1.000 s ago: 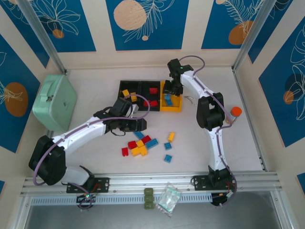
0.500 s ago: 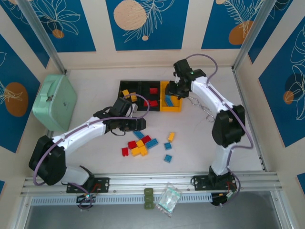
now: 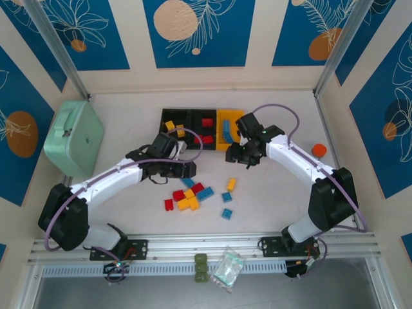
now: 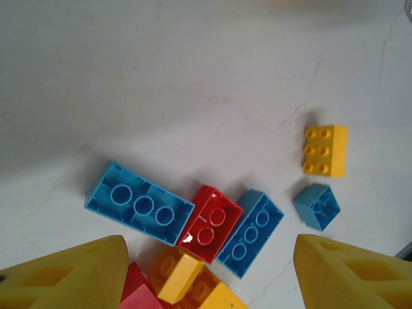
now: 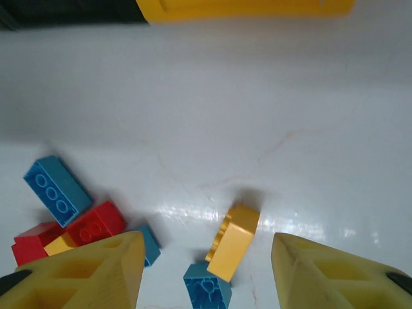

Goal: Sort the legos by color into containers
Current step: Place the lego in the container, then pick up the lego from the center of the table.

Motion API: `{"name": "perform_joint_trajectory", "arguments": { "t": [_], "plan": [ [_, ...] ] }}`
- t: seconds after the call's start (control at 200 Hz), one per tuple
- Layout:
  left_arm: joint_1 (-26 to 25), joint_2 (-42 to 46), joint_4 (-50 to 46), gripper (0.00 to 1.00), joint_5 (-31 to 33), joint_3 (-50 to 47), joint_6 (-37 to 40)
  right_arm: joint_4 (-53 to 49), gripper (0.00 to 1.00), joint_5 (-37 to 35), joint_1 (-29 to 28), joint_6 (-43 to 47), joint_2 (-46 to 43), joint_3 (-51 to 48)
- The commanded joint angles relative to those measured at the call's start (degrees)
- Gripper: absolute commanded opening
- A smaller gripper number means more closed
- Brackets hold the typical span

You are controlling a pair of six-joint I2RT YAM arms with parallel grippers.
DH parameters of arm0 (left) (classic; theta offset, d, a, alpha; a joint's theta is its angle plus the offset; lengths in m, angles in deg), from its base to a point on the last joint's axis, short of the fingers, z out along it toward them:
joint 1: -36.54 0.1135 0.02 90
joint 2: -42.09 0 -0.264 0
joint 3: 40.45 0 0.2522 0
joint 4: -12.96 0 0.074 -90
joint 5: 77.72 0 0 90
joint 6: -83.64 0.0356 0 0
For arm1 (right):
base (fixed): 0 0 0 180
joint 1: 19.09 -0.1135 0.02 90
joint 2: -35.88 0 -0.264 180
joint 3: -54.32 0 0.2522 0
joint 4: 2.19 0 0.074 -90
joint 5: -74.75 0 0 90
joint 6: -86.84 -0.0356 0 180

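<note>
Table (image 3: 129, 109): one mint-green case (image 3: 73, 138) sits at its left edge, out of play. Bins (image 3: 193, 116): three joined in a row at the middle of the far edge, two black and one yellow. Left gripper (image 3: 187, 169) hangs over the far side of the pile near the table's centre, jaws spread with nothing between them. Right gripper (image 3: 237, 156) hangs just in front of the yellow bin, jaws likewise spread and empty. Bricks (image 3: 188, 196): the loose ones lie between the centre and the near edge. Risks, as we judge them: the arms work close together and could knock each other. The pile is packed, so jaws closing on one brick may drag a neighbour of another colour. The yellow brick (image 5: 233, 241) under the right gripper lies tilted beside a blue one and could twist out of a pinch. Counts: one case, three bins, two grippers. We count about eleven loose bricks: four blue, four yellow, three red. Binned: two yellow in the left black bin, three red in the middle one, blue in the yellow bin, number unclear.
</note>
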Motion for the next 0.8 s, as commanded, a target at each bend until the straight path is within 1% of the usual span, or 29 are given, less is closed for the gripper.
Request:
{"name": "perform_joint_trajectory", "arguments": {
  "t": [0.0, 0.165, 0.3, 0.4, 0.47, 0.575, 0.63, 0.715, 0.795],
  "plan": [
    [0.20, 2.56, -3.34, 0.68, -2.66, -1.21, 5.83, -0.95, 0.56, -0.69, -1.98, -5.87, -0.69, -3.14],
    [0.20, 4.65, -3.17, 0.69, -1.59, -4.07, 5.56, 0.72, 0.56, -0.32, -4.38, -10.27, 2.81, -7.61],
    [0.15, 3.81, -1.21, 0.69, -2.80, -5.37, 4.16, 2.43, 0.56, 0.15, -5.75, -10.96, 7.49, -7.70],
    [0.00, 3.10, -0.34, 0.69, -3.01, -5.49, 3.55, 3.09, 0.53, 0.44, -6.18, -10.96, 10.66, -7.09],
    [-0.03, 2.75, 0.28, 0.69, -3.09, -5.64, 3.10, 3.54, 0.48, 0.25, -6.19, -10.82, 11.56, -6.87],
    [-0.12, 2.67, 0.84, 0.69, -3.09, -5.94, 2.65, 3.26, 0.32, -0.48, -5.86, -10.28, 12.02, -6.20],
    [-0.12, 2.83, 1.00, 0.69, -3.09, -5.95, 2.39, 2.48, 0.26, -1.36, -5.77, -9.74, 11.64, -5.45],
    [-0.12, 3.41, 1.31, 0.69, -2.31, -6.12, 1.67, 1.05, 0.22, -2.46, -5.42, -8.69, 10.75, -3.97],
    [0.04, 3.51, 0.49, 0.69, 0.49, -5.91, 0.13, -0.25, 0.20, -3.10, -5.24, -7.47, 9.71, -2.07]
  ]
}}
